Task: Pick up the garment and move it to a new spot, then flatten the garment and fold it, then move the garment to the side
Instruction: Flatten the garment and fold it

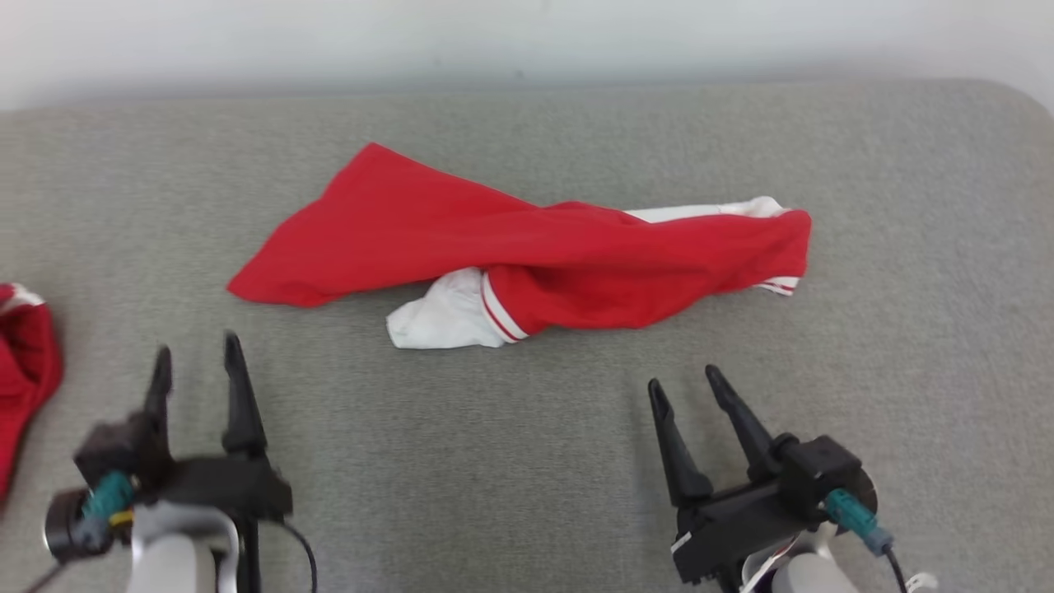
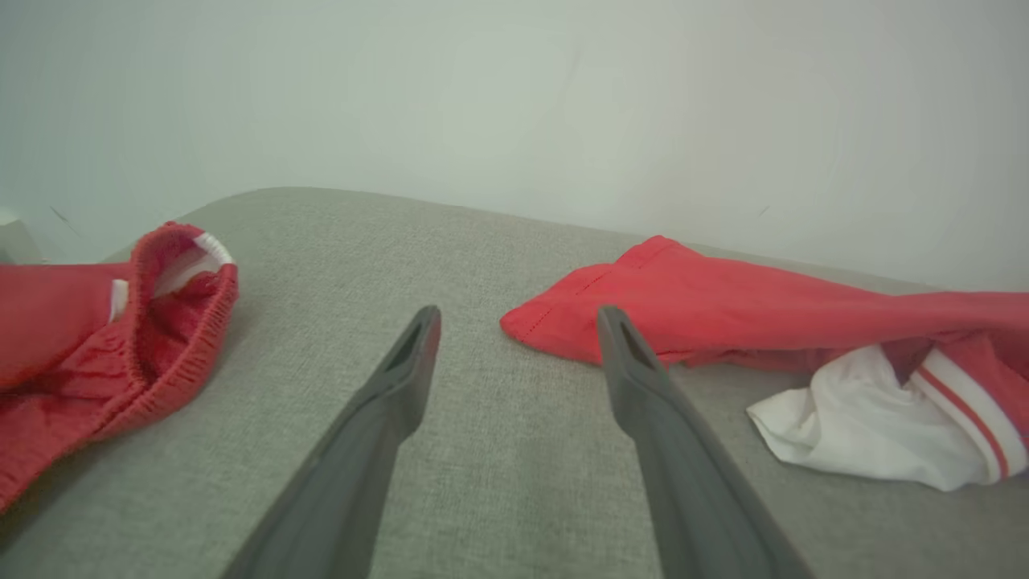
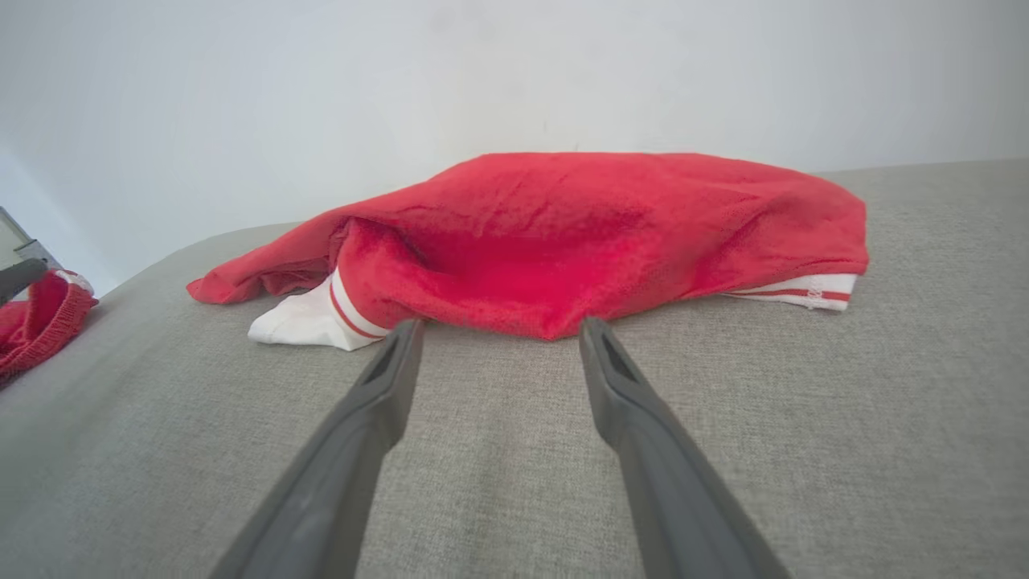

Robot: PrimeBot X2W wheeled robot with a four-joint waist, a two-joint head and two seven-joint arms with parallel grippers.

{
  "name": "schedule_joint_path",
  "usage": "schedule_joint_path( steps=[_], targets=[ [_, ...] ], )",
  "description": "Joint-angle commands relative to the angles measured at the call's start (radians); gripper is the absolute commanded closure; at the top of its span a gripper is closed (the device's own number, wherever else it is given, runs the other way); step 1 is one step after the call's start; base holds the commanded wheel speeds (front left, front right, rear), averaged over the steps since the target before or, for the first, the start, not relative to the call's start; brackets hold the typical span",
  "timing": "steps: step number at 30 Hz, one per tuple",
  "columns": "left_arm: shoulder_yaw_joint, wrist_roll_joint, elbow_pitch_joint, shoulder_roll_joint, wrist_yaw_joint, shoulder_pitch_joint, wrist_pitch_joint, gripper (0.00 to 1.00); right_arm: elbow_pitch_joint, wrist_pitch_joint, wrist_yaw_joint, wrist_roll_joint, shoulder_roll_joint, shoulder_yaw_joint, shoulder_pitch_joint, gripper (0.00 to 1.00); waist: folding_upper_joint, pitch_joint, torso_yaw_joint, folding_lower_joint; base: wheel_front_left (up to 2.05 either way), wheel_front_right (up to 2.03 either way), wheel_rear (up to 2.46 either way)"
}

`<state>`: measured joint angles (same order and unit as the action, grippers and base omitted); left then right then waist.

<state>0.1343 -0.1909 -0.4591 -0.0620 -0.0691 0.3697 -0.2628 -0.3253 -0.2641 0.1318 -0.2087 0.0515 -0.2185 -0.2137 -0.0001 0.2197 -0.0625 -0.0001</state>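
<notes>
Two red garments (image 1: 535, 247) (image 1: 25, 371), two end effectors (image 1: 198, 344) (image 1: 683, 376), one grey table top

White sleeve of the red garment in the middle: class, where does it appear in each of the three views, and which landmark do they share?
Head view: white sleeve just below centre, at the red garment's near edge.
Left wrist view: lower right.
Right wrist view: left of centre.
Shared landmark: the second red garment at each view's left edge.
</notes>
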Motion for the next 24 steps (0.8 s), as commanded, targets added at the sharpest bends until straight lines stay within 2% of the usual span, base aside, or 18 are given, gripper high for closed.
schedule_joint_path(
  steps=[1, 6, 12, 13, 18, 24],
  targets=[
    [-0.004, 0.004, 0.017, 0.006, -0.008, -0.039, -0.003, 0.00, -0.004, 0.000, -0.002, 0.006, -0.001, -0.017, 0.012, 0.00, 0.0001, -0.033, 0.041, 0.0001, 0.00, 0.00, 0.00],
    [-0.057, -0.020, 0.067, 0.012, -0.024, -0.138, -0.003, 0.00, -0.018, 0.000, -0.002, 0.019, -0.001, -0.070, -0.030, 0.00, 0.0001, -0.039, 0.109, 0.0001, 0.00, 0.00, 0.00],
    [-0.154, -0.080, 0.119, 0.012, -0.003, -0.211, -0.003, 0.00, -0.073, 0.000, -0.002, 0.048, 0.000, -0.080, -0.103, 0.00, 0.0001, -0.027, 0.205, 0.0001, 0.00, 0.00, 0.00],
    [-0.154, -0.080, 0.119, 0.012, -0.003, -0.211, -0.003, 0.00, -0.073, 0.000, -0.002, 0.048, 0.000, -0.080, -0.103, 0.00, 0.0001, -0.027, 0.205, 0.0001, 0.00, 0.00, 0.00],
    [-0.212, -0.090, 0.137, 0.011, 0.011, -0.228, -0.003, 0.00, -0.153, 0.000, -0.002, 0.090, 0.010, -0.030, -0.177, 0.00, 0.0001, -0.011, 0.277, 0.0001, 0.00, 0.00, 0.00],
    [-0.252, -0.108, 0.149, 0.012, 0.024, -0.233, -0.003, 0.00, -0.323, 0.000, -0.002, 0.154, 0.017, 0.034, -0.261, 0.00, 0.0001, 0.010, 0.330, 0.0001, 0.00, 0.00, 0.00]
  ],
)
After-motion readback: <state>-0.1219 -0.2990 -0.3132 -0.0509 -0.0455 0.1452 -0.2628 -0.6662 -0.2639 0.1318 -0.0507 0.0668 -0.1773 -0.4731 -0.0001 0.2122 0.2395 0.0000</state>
